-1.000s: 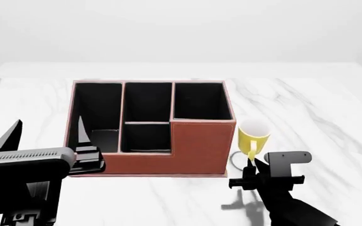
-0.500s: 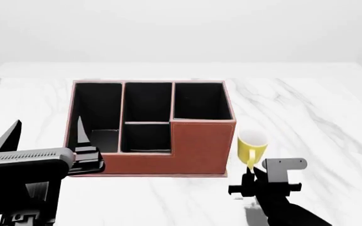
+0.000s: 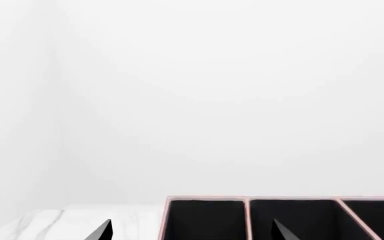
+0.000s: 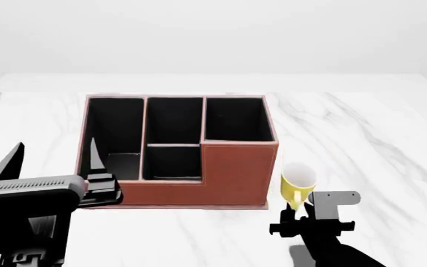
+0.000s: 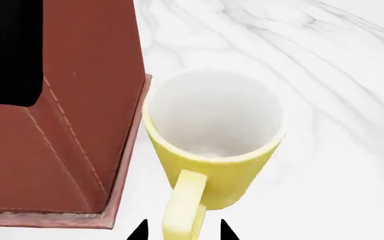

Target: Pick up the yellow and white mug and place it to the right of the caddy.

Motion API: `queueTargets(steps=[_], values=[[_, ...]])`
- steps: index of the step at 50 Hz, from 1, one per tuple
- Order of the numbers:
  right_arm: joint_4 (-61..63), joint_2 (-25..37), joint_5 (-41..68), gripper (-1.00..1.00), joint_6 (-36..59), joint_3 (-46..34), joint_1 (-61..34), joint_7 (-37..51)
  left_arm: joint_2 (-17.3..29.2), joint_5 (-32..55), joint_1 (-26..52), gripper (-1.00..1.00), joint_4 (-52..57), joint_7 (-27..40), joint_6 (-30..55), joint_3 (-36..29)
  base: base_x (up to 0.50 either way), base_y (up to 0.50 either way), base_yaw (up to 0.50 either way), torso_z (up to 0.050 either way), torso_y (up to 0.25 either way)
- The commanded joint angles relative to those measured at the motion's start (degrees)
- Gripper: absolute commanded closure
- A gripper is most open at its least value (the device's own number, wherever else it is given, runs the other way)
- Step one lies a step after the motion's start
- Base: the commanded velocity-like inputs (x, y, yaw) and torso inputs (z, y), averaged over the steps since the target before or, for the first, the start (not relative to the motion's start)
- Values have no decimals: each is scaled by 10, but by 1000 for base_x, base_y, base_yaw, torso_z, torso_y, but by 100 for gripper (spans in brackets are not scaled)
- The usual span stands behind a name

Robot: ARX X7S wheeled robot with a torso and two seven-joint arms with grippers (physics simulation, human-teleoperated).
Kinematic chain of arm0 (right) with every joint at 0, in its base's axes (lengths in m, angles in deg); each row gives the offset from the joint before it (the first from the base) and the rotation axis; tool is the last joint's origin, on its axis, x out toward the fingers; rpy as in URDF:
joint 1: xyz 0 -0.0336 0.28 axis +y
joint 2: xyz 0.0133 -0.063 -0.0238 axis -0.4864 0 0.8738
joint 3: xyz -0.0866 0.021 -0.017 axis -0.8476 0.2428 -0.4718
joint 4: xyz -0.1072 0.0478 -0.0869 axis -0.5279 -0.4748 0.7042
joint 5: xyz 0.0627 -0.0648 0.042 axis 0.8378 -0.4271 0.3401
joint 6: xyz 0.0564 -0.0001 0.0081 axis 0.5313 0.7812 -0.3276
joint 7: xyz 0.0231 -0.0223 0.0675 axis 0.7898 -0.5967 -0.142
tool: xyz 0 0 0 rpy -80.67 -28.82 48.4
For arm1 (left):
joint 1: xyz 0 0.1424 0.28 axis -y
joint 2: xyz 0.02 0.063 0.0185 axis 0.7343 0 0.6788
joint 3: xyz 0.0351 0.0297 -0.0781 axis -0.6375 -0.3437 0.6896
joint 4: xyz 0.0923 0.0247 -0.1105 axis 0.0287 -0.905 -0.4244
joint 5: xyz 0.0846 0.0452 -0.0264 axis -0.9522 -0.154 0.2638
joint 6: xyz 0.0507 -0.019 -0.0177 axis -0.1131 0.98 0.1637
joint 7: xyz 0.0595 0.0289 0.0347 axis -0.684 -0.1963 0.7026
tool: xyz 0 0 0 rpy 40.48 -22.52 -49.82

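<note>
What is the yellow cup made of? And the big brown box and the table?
Mug: probably glazed ceramic, with smooth yellow walls and a white inside. Caddy: looks like leather, reddish-brown with stitched seams. Table: marble-like, white with grey veins.

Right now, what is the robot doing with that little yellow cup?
The robot's right end effector has the yellow and white mug by its handle, one finger on each side. The mug is upright, just to the right of the caddy near its front corner, on the white marble table. Whether it is already resting on the table is unclear. The left end effector is open, holding nothing, by the caddy's left end.
</note>
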Motion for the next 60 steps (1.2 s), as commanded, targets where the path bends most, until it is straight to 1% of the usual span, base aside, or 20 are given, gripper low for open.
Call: queueTargets(steps=[1,14,21,27,37,46,55,60], values=[[6,2,-10,-100,2,5,0,2,2,2,-1,-100,0,2,-2,0,0,0,0,0,0],[40,18,-16,-100,3,5,2,22,4,5,-2,-100,1,5,-4,1,0,0,0,0,0],[89,40,-27,-100,4,3,4,51,5,7,-1,-100,5,7,-1,1,0,0,0,0,0],[186,83,-53,-100,4,-3,9,107,7,11,-3,-100,10,9,0,4,0,0,0,0,0],[374,173,-118,-100,-24,-11,47,209,9,16,-4,-100,16,12,1,6,0,0,0,0,0],[490,231,-176,-100,-41,-17,75,268,11,16,-2,-100,18,16,3,3,0,0,0,0,0],[584,282,-225,-100,-22,-18,85,340,15,19,-10,-100,28,19,1,6,0,0,0,0,0],[641,321,-250,-100,-12,-13,87,383,18,20,-17,-100,37,22,0,9,0,0,0,0,0]])
